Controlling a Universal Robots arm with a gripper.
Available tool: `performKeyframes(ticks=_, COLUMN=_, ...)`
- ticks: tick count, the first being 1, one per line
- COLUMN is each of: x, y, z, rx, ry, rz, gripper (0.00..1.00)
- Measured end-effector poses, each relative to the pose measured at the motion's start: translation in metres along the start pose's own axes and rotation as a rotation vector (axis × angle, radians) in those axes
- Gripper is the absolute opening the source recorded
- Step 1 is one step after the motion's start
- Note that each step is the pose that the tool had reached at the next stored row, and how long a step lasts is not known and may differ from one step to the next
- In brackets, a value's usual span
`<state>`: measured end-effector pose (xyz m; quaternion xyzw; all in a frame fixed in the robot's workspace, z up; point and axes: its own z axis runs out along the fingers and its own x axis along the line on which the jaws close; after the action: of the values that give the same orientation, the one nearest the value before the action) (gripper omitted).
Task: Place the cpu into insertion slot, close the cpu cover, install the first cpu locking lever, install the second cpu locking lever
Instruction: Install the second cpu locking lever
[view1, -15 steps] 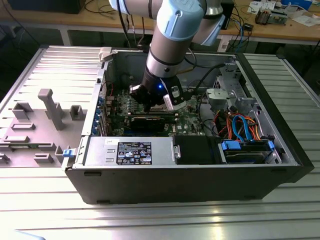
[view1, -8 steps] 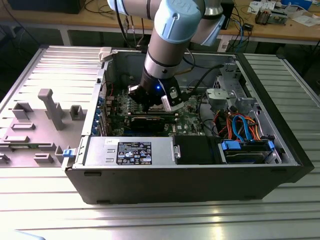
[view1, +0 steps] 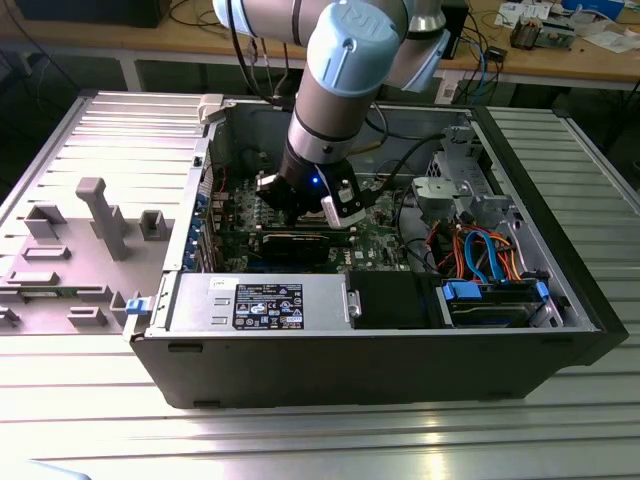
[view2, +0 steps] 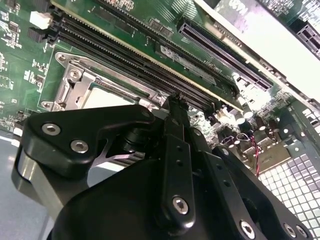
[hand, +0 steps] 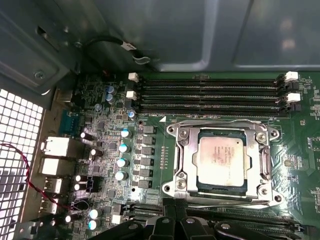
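Hand (view1: 305, 210) low inside the open PC case (view1: 560, 290), fingers look closed with nothing gripped, hovering just beside the insertion slot (hand: 223, 162). Cpu (hand: 220, 158) seated in it, cpu cover (hand: 262, 165) down around it.

The grey arm (view1: 340, 80) is reaching steeply downward from the upper part of the exterior view, its rounded blue-capped joint (view1: 352, 45) sitting uppermost and its wrist pointing down. A small blue light (view1: 316, 182) is glowing on the dark wrist section. The black hand (view1: 305, 210) is hanging at the arm's lower end. In the second wrist view, the hand's black bolted linkages (view2: 175, 165) are converging toward a narrow tip (view2: 176, 102).
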<state>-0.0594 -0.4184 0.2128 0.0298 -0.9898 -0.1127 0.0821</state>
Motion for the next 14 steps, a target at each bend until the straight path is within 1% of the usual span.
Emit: performKeyframes(ticks=14, x=0.0002, y=-0.0001, z=0.0001, rx=-0.0003, ry=-0.0001, rz=0.001, gripper=0.11)
